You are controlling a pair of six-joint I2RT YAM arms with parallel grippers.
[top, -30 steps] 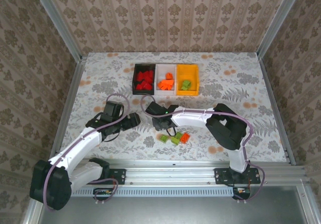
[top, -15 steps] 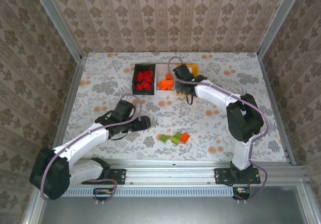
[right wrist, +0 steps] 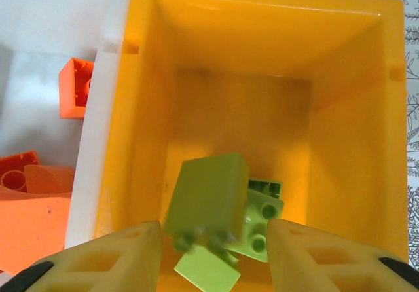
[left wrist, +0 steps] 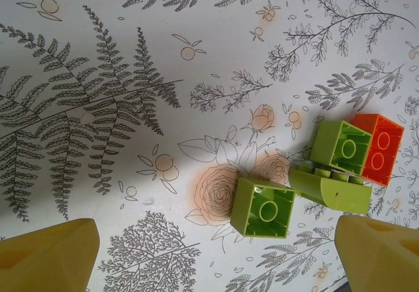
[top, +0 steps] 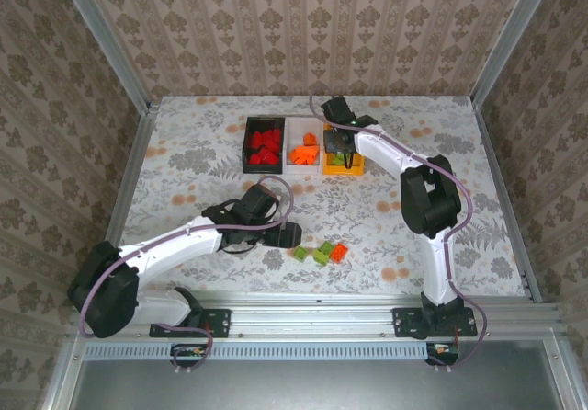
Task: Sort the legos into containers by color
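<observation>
Right gripper (right wrist: pixel 214 233) hangs over the yellow bin (right wrist: pixel 262 17). Its jaws are parted wider than the green brick (right wrist: pixel 206 197) between them, with a gap on one side, so the brick looks let go. It sits tilted on other greens inside that bin.

Risk: the brick seems to brush one finger (right wrist: pixel 131 253), so a lift could drag it over the wall into the white bin (right wrist: pixel 91 141) just beside, onto the oranges (right wrist: pixel 29 213).

Left gripper (left wrist: pixel 216 239) is spread wide and empty above the loose cluster, well apart from the yellow bin on its near side. The nearest green (left wrist: pixel 263 208) lies just apart from a flat green (left wrist: pixel 330 187), which touches another green (left wrist: pixel 344 146) and an orange brick (left wrist: pixel 380 149).

Risk: wide jaws closing here may pinch two bricks or shove the cluster. An orange carried along would land in the wrong colour. Both arms heading for the yellow bin could clash.
</observation>
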